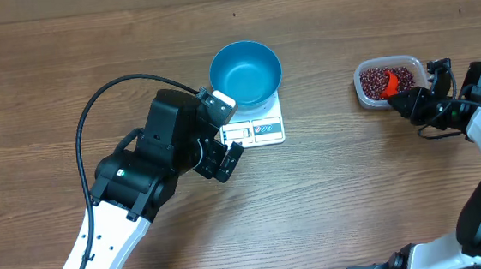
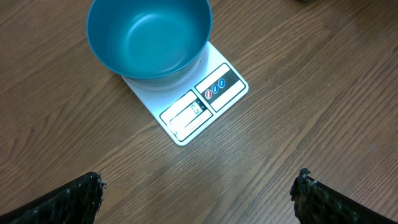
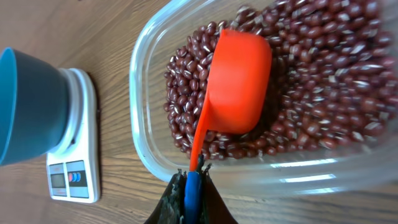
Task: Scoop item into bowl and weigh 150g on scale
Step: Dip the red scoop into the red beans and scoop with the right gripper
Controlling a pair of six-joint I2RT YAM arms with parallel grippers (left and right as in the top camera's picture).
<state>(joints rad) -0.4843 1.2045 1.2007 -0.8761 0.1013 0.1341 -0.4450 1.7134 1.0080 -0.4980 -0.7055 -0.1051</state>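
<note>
My right gripper (image 3: pixel 189 193) was clamped tight on the thin handle of the orange scoop (image 3: pixel 239 81). The handle ran straight out from my fingers, and the cup lay among the beans (image 3: pixel 323 93) in the clear tub (image 3: pixel 140 81) near the table's right edge. The blue bowl (image 1: pixel 245 72) sat on the scale (image 1: pixel 257 130) mid-table, well apart from the tub and off to my left, so the carry had to run sideways along the table.

My left gripper (image 2: pixel 199 205) was nearer the bowl and hung just beside the scale with its jaws spread wide, holding nothing.

The right wrist view showed the cup against the beans, though I could not tell whether it was loaded. The overhead view showed the gap between tub and bowl. The left wrist view showed the bowl empty, the display too small to read.
</note>
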